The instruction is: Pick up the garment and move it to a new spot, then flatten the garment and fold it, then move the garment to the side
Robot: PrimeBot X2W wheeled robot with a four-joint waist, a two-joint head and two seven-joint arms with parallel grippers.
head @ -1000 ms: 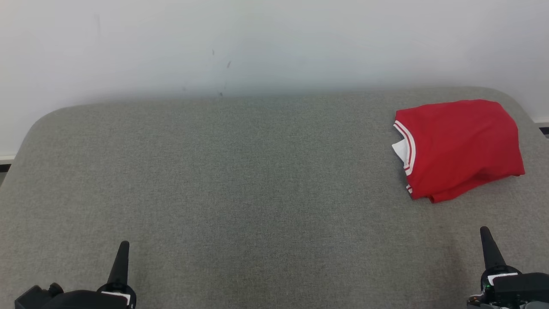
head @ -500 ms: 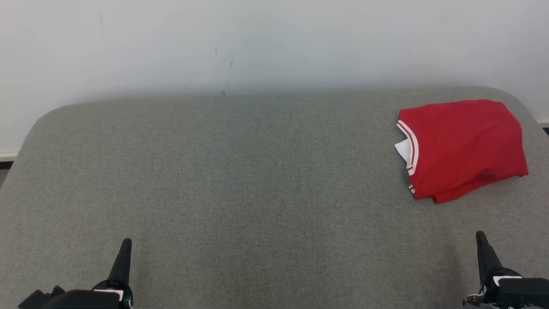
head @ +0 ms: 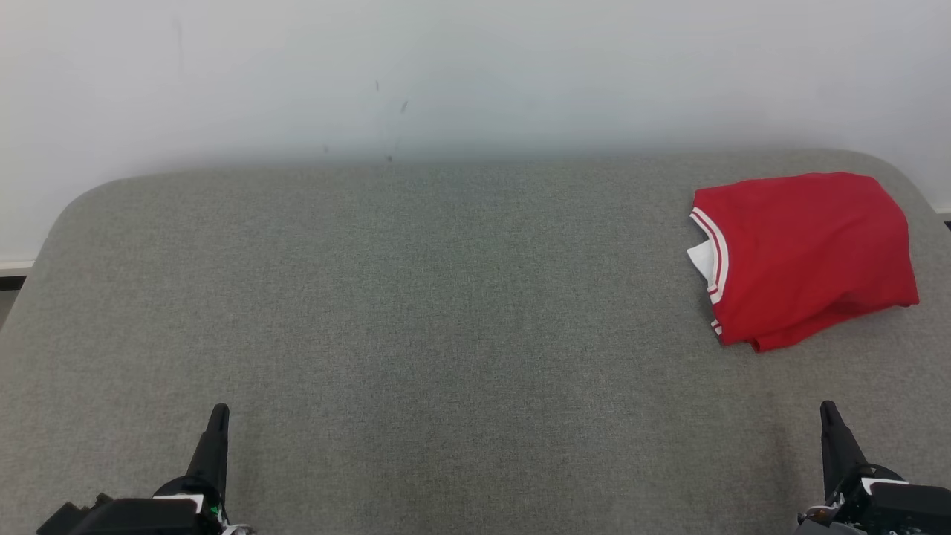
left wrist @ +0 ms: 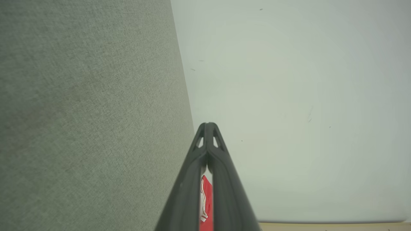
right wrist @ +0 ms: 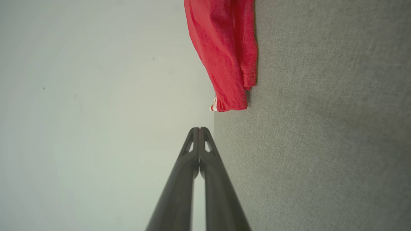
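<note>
Head view, and there's the garment point(head: 806, 256): red, folded into a compact bundle, lying at the upper right of the frame on the grey table point(head: 416, 297), close to the table's rounded far corner. Its white-striped collar point(head: 713, 256) faces frame left, with a bit of white showing inside it. Behind the table a pale wall point(head: 475, 74) runs across the top of the frame, a few small dark marks on it. Down at the lower left, the left gripper point(head: 218, 410) pokes up as one dark spike over bare table, well apart from the garment. At the lower right, the right gripper point(head: 826, 407) does the same, below the garment in the frame and apart from it, grey fabric showing between them. Over to the left wrist view: the fingers point(left wrist: 224, 186) meet at their tips, touching each other, and through the slit lower down shows a sliver of red garment with its white trim, far off. Table on the left of that frame, wall on the right. Right wrist view now: fingers point(right wrist: 181, 186) pressed together at the tips here too. The garment comes in from the top centre of the frame, lying on the table at the right, its lower edge near the fingertips but not touching them.
</note>
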